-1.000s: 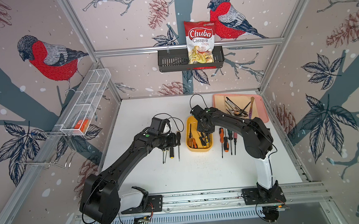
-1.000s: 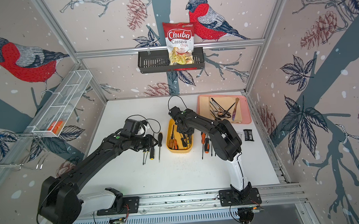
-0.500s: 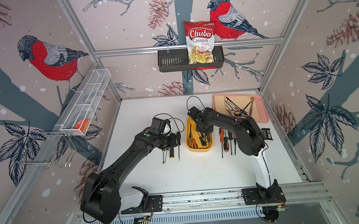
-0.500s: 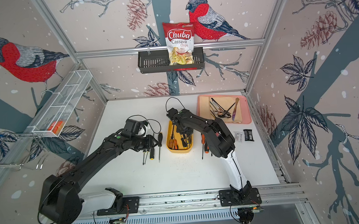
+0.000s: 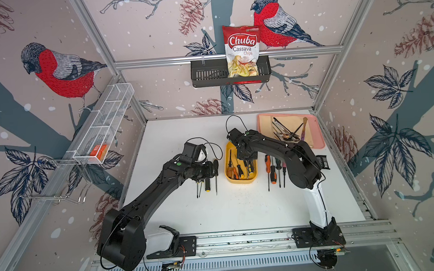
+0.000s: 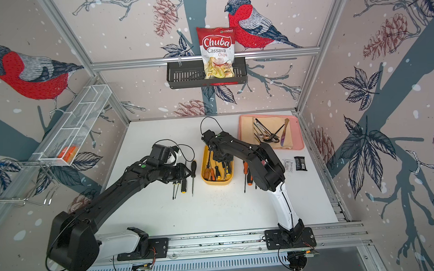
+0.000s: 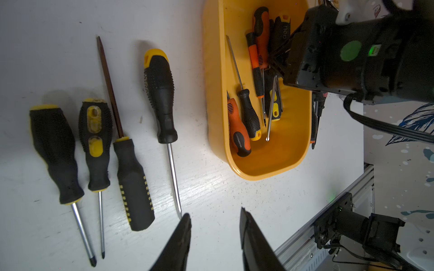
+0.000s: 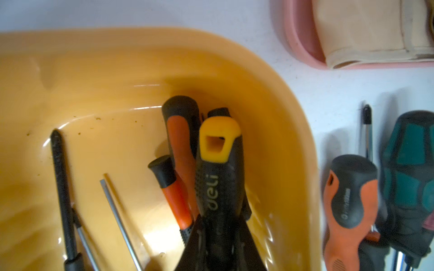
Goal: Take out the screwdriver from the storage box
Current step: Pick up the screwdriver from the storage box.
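My right pincer (image 8: 222, 226) is pressed together on the black and yellow Deli screwdriver (image 8: 219, 178). It grips low on the handle, so the yellow cap points free toward the upper middle of the wrist frame. The handle is thick and rubbery, and I think it is a safer hold than a thin shaft.

This screwdriver is not yet out. It is inside the yellow storage box (image 8: 277, 122) and leans on an orange and black screwdriver (image 8: 180, 131) close to the wall. The box sits in the centre of a top view (image 5: 242, 181) and holds several more drivers, crossed over each other.

My left pincer (image 7: 213, 218) is spread and empty. It hovers over the worktop (image 7: 211, 187) beside a row of four screwdrivers (image 7: 159, 93), probably to keep clear. At upper right, the pink tray (image 5: 317, 141) holds cutlery (image 5: 288, 134).
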Robot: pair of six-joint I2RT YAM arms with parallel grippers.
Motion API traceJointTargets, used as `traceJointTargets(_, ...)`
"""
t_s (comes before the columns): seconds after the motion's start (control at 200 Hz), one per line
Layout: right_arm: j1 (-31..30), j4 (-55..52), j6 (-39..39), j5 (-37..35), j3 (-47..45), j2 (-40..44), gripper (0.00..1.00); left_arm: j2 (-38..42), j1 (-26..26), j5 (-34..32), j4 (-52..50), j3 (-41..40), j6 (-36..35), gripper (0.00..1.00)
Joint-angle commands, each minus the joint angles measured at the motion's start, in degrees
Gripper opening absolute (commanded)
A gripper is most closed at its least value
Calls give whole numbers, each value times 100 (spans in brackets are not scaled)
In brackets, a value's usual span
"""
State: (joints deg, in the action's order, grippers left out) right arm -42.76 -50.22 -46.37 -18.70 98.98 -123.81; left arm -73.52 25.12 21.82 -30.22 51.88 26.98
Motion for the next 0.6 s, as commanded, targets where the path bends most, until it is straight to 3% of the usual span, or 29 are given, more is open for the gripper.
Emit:
traceJointTargets(0.0,-38,5,183,87,-31,256,7,25,4,31,171,-2,81,37)
traceJointTargets(0.355,-65,126,562,365,-300,1035,7,-38,132,211,439,73,344,37)
traceJointTargets(0.595,81,141,699,427,-833,1739,7,-256,511,135,610,275,530,37)
